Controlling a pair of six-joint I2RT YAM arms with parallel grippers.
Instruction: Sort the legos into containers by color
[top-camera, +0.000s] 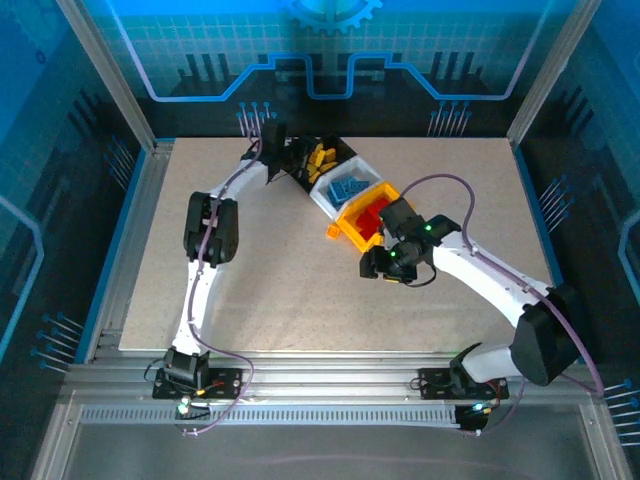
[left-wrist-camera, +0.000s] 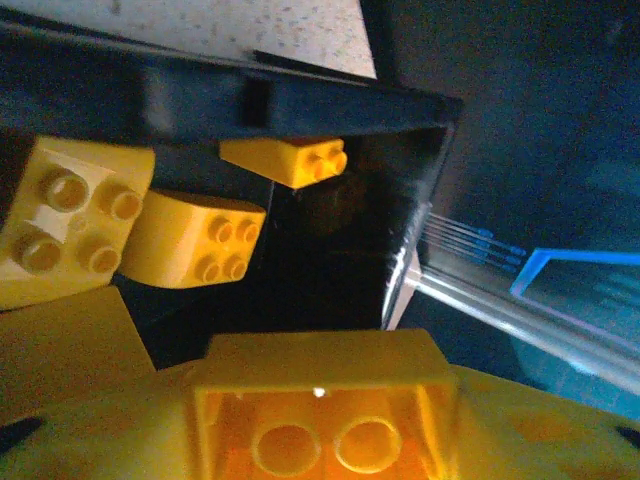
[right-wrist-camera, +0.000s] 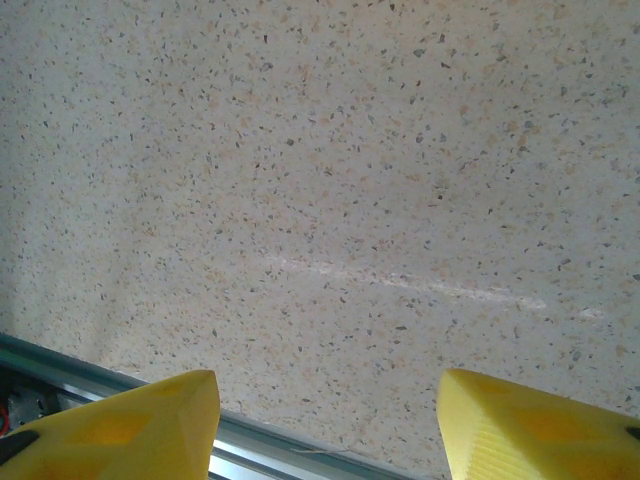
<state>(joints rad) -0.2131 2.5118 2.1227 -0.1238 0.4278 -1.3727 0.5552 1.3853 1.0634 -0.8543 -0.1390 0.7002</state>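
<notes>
My left gripper (top-camera: 285, 160) (left-wrist-camera: 325, 425) reaches over the black container (top-camera: 300, 165) (left-wrist-camera: 150, 100), open around a yellow lego (left-wrist-camera: 325, 375) whose hollow underside faces the camera. Below it, several yellow legos (left-wrist-camera: 200, 238) lie inside that bin. In the top view the black bin holds yellow legos (top-camera: 322, 158), the white container (top-camera: 325, 200) holds blue legos (top-camera: 348, 188), and the yellow container (top-camera: 352, 233) holds red legos (top-camera: 375, 215). My right gripper (top-camera: 375, 262) (right-wrist-camera: 330, 420) hovers over bare table just in front of the yellow bin, open, with nothing between its fingertips (right-wrist-camera: 150, 420).
A small orange piece (top-camera: 333, 231) sits at the yellow bin's front corner. The speckled table (top-camera: 280, 290) (right-wrist-camera: 350, 180) spreads in front of the bins. An aluminium rail (right-wrist-camera: 100, 385) runs along its edge, and frame posts and blue walls surround it.
</notes>
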